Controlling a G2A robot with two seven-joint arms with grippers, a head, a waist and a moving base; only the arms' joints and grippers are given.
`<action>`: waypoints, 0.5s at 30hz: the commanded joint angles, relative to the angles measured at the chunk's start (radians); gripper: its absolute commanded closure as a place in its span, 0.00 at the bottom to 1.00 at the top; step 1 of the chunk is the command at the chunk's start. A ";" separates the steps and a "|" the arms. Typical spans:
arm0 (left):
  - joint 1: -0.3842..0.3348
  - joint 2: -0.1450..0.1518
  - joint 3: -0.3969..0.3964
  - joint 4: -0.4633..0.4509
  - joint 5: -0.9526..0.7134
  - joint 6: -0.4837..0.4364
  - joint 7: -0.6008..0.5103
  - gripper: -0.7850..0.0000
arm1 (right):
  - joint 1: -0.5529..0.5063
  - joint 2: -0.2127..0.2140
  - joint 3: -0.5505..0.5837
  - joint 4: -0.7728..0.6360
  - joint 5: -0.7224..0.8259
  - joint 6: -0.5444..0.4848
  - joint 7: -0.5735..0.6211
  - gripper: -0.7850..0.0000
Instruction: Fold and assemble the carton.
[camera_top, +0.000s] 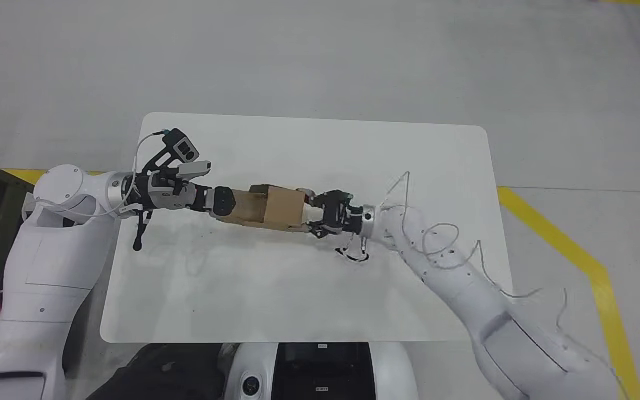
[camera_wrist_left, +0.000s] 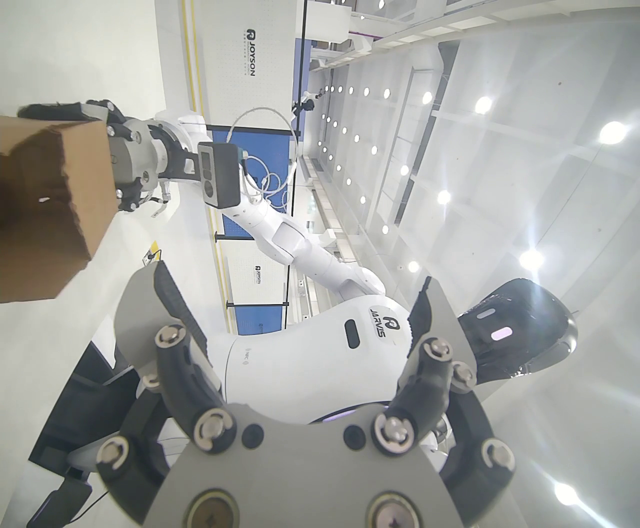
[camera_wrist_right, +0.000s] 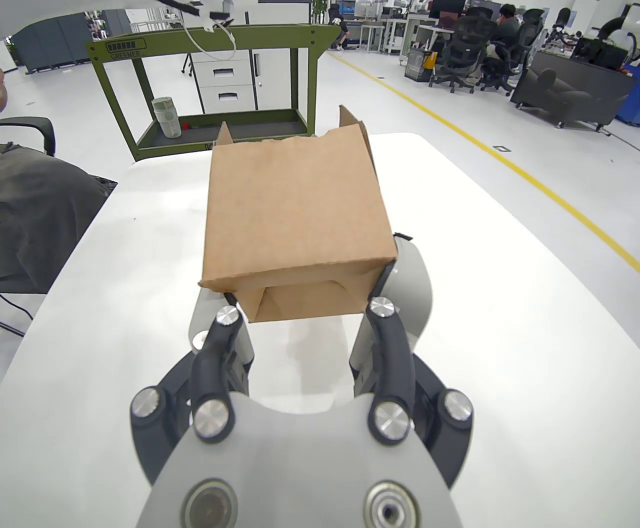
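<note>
We see the carton (camera_top: 268, 207) over the middle of the table (camera_top: 400, 290); our right gripper (camera_wrist_right: 307, 285) clamps its 3 o'clock end; our left gripper (camera_wrist_left: 292, 280) sits at its 9 o'clock end, jaws wide apart, empty.

Top cam: overhead, straight down on table (camera_top: 300, 290), mid range. L wrist cam: tilted up at ceiling (camera_wrist_left: 500, 200). R wrist cam: low, along table, carton (camera_wrist_right: 295, 200) very near. All 3 share carton.
</note>
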 joint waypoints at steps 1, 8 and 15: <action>0.000 0.000 0.000 0.000 0.000 0.000 0.000 0.00 | -0.056 0.039 0.064 -0.124 0.004 -0.019 0.072 0.56; 0.000 0.000 0.000 0.000 0.000 0.000 0.000 0.00 | -0.330 0.149 0.328 -0.593 0.082 -0.075 0.421 0.58; 0.000 0.000 0.000 0.000 0.000 0.000 0.000 0.00 | -0.497 0.195 0.499 -0.843 0.205 -0.098 0.667 0.56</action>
